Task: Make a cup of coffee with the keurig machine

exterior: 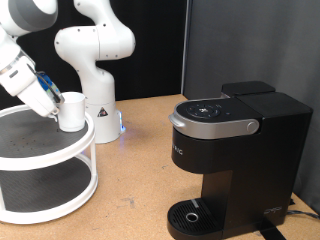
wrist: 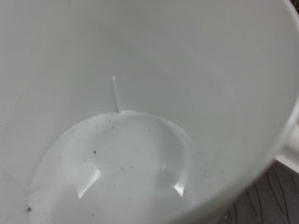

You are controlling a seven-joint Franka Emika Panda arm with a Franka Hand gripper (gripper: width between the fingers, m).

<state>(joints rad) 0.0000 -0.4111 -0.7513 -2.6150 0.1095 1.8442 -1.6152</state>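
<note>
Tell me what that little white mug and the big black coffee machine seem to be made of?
The small white cylindrical mug, at the gripper above the white round shelf, looks like glazed ceramic or glossy plastic: the wrist view shows soft highlights inside it. The boxy black coffee machine looks like matte plastic, with a silvery, metallic-looking lid band.

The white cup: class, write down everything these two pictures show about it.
The cup is a small, plain white cylinder, smooth and glossy like plastic or ceramic. It stands upright on the top tier of a round white shelf, at the exterior view's left. The tool is at its rim. The wrist view looks inside: no liquid, only a few dark specks on the bottom.
</note>
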